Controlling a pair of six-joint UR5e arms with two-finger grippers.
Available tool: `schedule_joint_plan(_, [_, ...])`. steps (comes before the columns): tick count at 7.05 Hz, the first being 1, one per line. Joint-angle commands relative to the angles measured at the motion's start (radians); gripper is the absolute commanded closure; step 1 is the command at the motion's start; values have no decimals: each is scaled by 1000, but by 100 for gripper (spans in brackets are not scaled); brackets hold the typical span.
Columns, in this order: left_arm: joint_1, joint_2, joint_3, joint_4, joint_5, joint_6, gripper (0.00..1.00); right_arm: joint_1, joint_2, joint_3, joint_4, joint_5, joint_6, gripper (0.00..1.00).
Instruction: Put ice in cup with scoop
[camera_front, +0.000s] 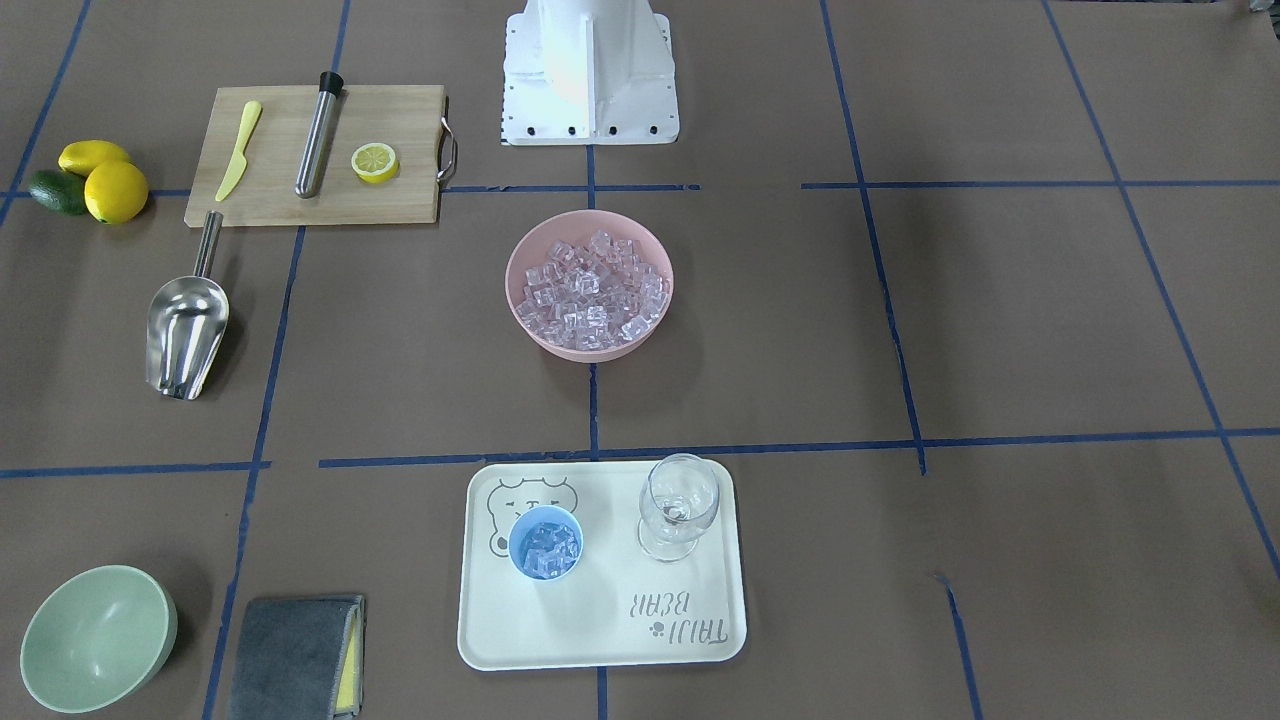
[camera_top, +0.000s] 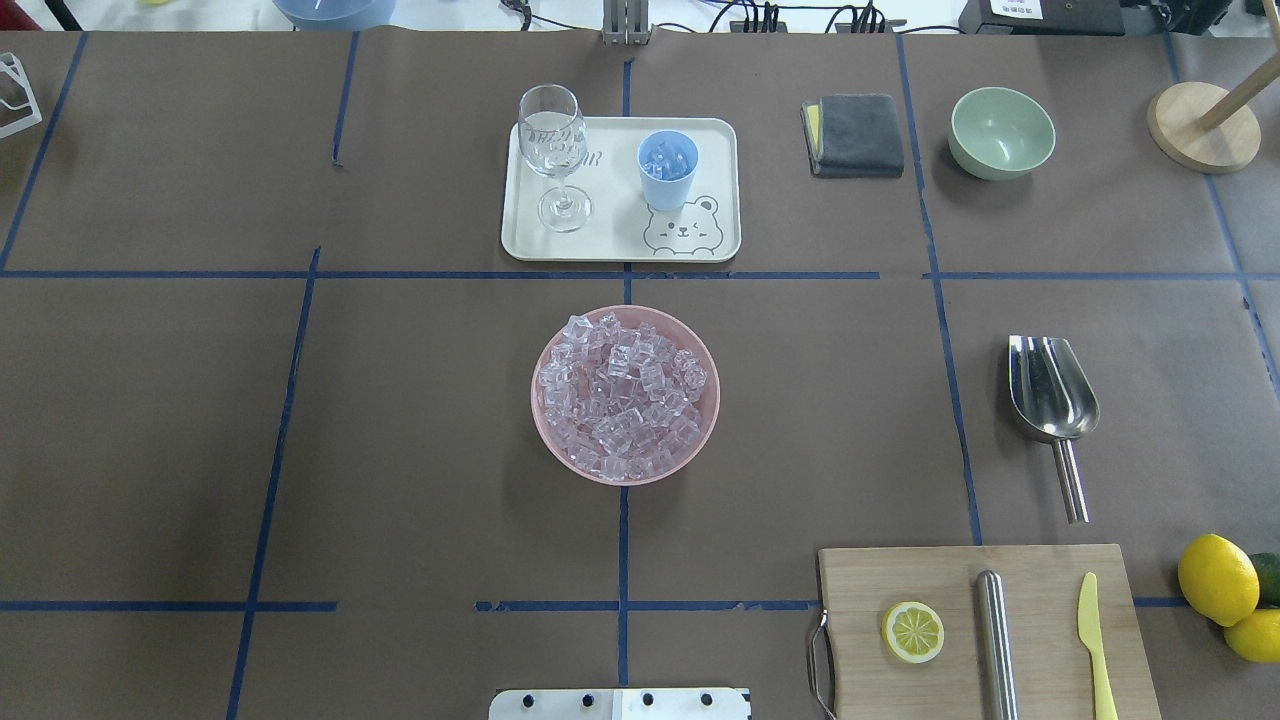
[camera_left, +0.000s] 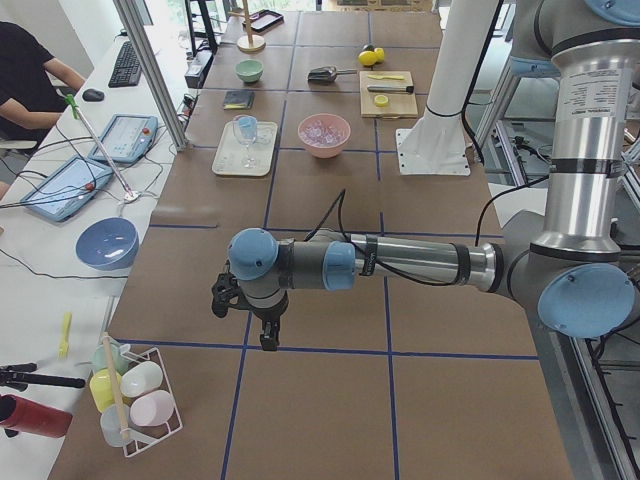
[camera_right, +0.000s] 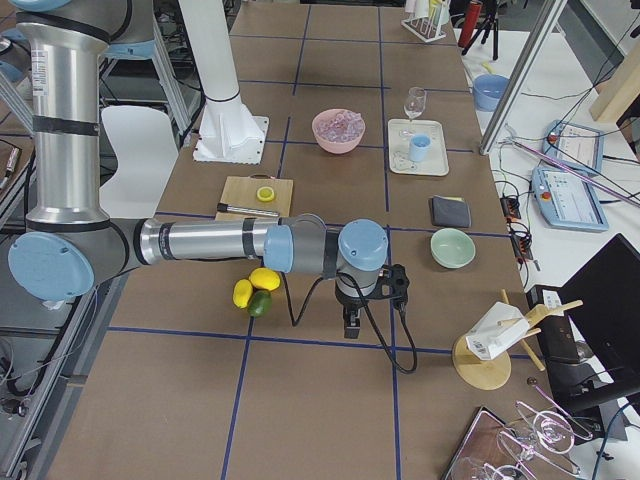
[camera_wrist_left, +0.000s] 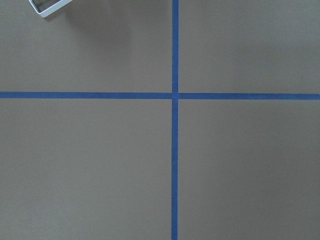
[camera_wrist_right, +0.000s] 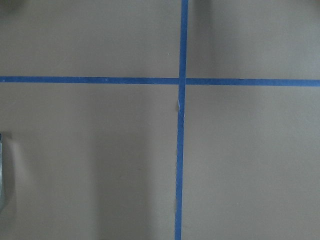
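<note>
Well apart, scoop (camera_top: 1050, 395) and cup (camera_top: 668, 170).

Clear ice (camera_top: 625, 395) cubes are heaped in a pink bowl (camera_top: 537, 400) at the centre of the bench (camera_top: 400, 450), with a few more in the cup (camera_top: 667, 170). The light-blue cup stands upright on the right half of the far tray (camera_top: 610, 238). The steel scoop (camera_top: 1050, 395) lies trough-up and empty at right in the overhead view, handle toward the near edge.
</note>
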Motion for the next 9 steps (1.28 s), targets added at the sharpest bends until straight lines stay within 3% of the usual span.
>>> schedule_joint_plan(1, [0, 0, 0, 0, 0, 0, 0, 0, 2, -1, 2, -6, 55, 0])
schedule_joint_plan(9, [0, -8, 0, -1, 0, 0, 0, 0, 5, 14, 4, -6, 49, 0])
